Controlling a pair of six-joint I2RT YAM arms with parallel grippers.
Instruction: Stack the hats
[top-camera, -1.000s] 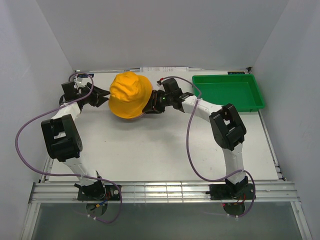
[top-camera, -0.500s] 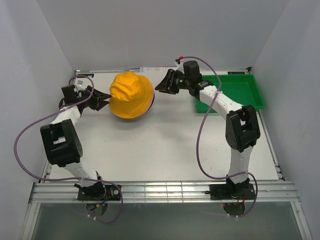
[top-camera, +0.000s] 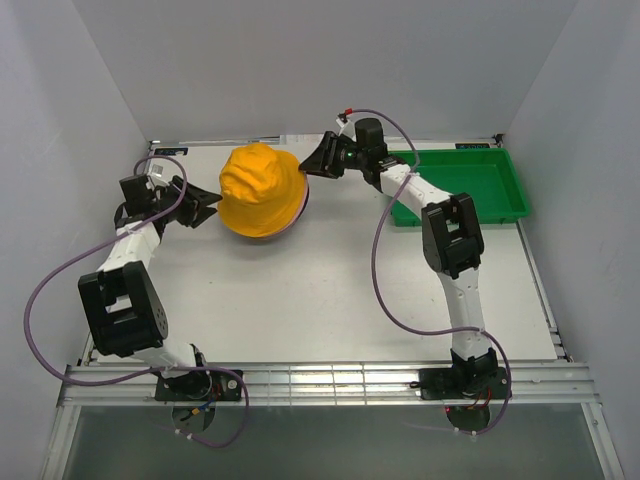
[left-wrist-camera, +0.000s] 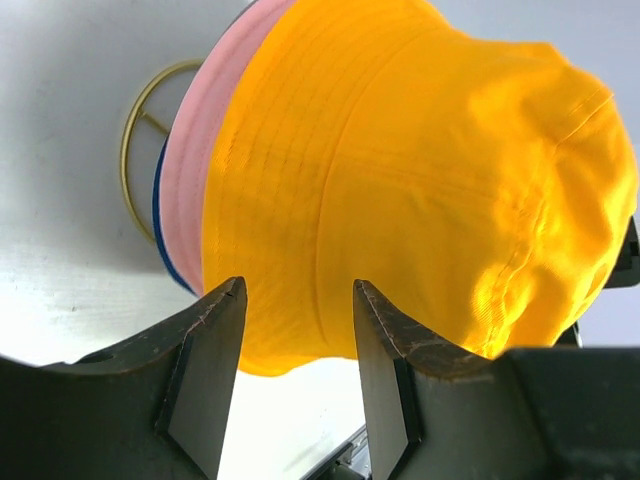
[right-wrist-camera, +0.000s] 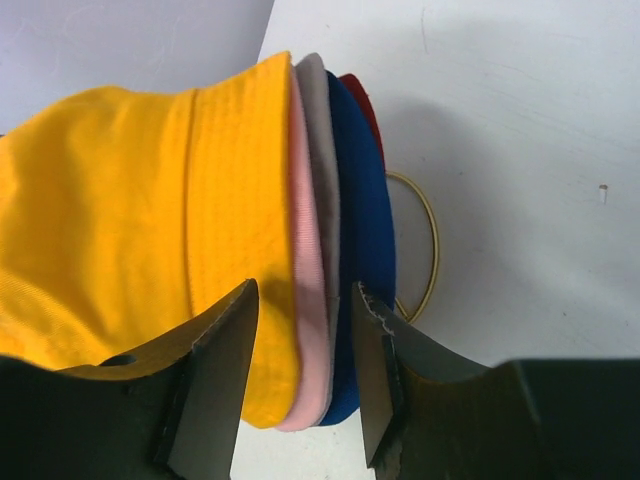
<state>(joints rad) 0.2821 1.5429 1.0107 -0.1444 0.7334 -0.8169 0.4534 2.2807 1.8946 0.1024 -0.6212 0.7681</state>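
Note:
The hats form one stack at the table's back. The yellow-orange hat (top-camera: 260, 190) is on top, its crown crumpled. In the right wrist view the brims under the yellow one (right-wrist-camera: 130, 220) show in layers: pink (right-wrist-camera: 305, 280), grey (right-wrist-camera: 320, 150), blue (right-wrist-camera: 365, 230) and dark red (right-wrist-camera: 362, 100). My right gripper (top-camera: 310, 168) (right-wrist-camera: 305, 330) is open at the stack's back right edge, with the brim edges in line with the gap and not squeezed. My left gripper (top-camera: 205, 200) (left-wrist-camera: 297, 330) is open at the stack's left side, just short of the yellow hat (left-wrist-camera: 400, 180).
A green tray (top-camera: 500, 215) stands at the back right, just behind the right arm. A thin wire ring (right-wrist-camera: 430, 250) (left-wrist-camera: 135, 150) lies on the table under the stack. White walls close in on the left, right and back.
The right arm lifted away from the stack's right side and swung toward the back, and its jaws opened wider. The left gripper slid slightly outward. The stack stayed put.

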